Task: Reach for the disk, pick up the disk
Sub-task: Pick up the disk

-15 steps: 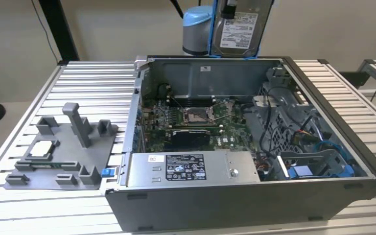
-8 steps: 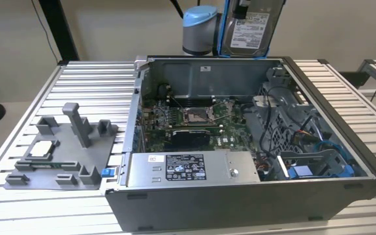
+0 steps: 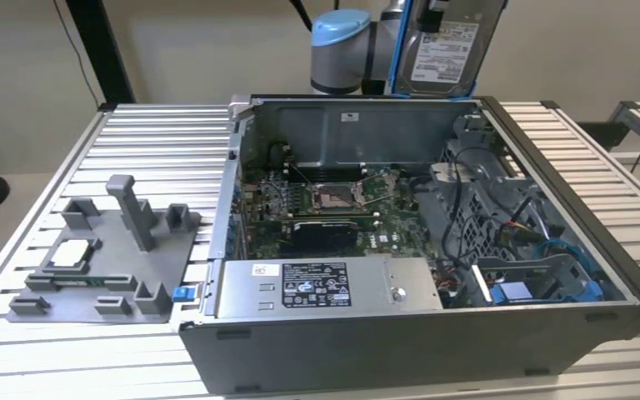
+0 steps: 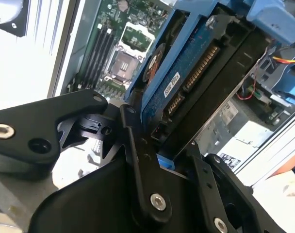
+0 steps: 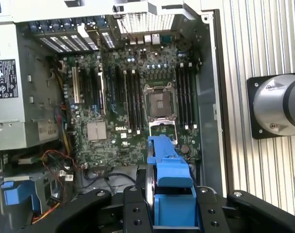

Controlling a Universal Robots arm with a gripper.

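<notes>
Black fingers (image 4: 138, 160) clamp flat metal disk (image 3: 445, 46), blue plastic bracket, above open case (image 3: 587, 208).

A plain beige wall (image 3: 187, 50) rises behind a ribbed aluminium table (image 3: 64, 150), with a black post (image 3: 103, 50) at its corner.

disk (image 3: 445, 50): silver-grey, white label, blue bracket. end effector (image 4: 152, 160): black. motherboard (image 5: 133, 97): green. fixture tray (image 3: 109, 258): grey.

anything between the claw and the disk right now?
No. The claw is already shut on the disk, gripping its blue bracket; in the exterior view the disk hangs above the open computer case.
</notes>
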